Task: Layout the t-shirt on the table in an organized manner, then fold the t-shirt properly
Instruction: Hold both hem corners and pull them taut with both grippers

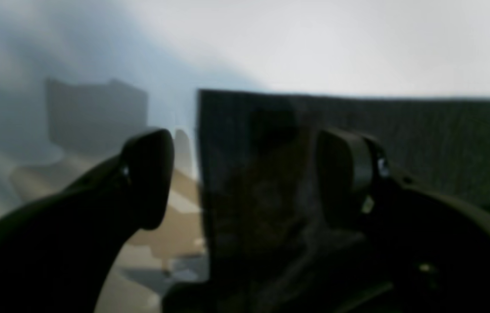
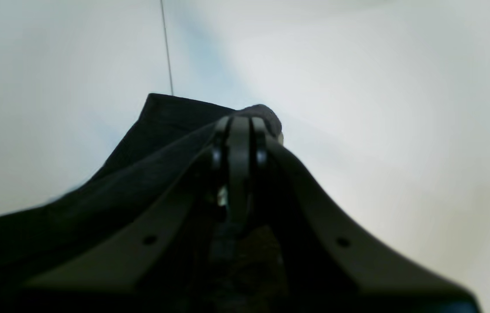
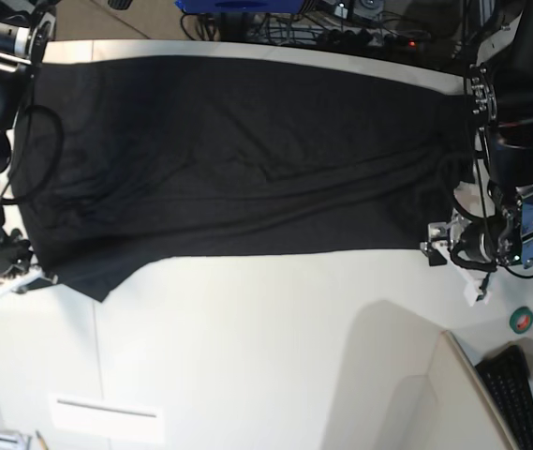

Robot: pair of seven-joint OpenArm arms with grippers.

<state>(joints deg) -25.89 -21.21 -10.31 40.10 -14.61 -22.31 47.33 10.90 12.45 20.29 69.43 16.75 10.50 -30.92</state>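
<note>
Straddling shirt corner: my left pincer (image 1: pixel 245 178) is standing wide open, one finger hovering over the black t-shirt (image 3: pixel 247 159) and the other over the table (image 3: pixel 266 375) just beyond its side edge; whether either is touching, I cannot tell.
Right pincer: my right pincer (image 2: pixel 245 130) is closing firmly on a raised fold of the t-shirt, near the opposite end.
T-shirt: it is lying on the table between my two pincers, spreading toward the top of the base view.
Long axis: it is running crosswise, from right pincer to left pincer, the nearer edge sagging slightly in the middle.
Pointing: one corner flap is jutting toward the bottom of the base view, just beside my right pincer; which end is the collar, I cannot tell.
Table seam: a thin line (image 2: pixel 166 48) is running up to the flap near my right pincer.
Near left pincer: a round green-and-red object (image 3: pixel 521 320) is sitting close by, with a black keyboard-like object (image 3: pixel 511 389) and a beige panel (image 3: pixel 467 394) lying below it in the base view.
Near right pincer: a white rectangle (image 3: pixel 107 418) is lying below it in that view, apart from the fabric.
In the way: my own arms are hiding parts of both ends.
</note>
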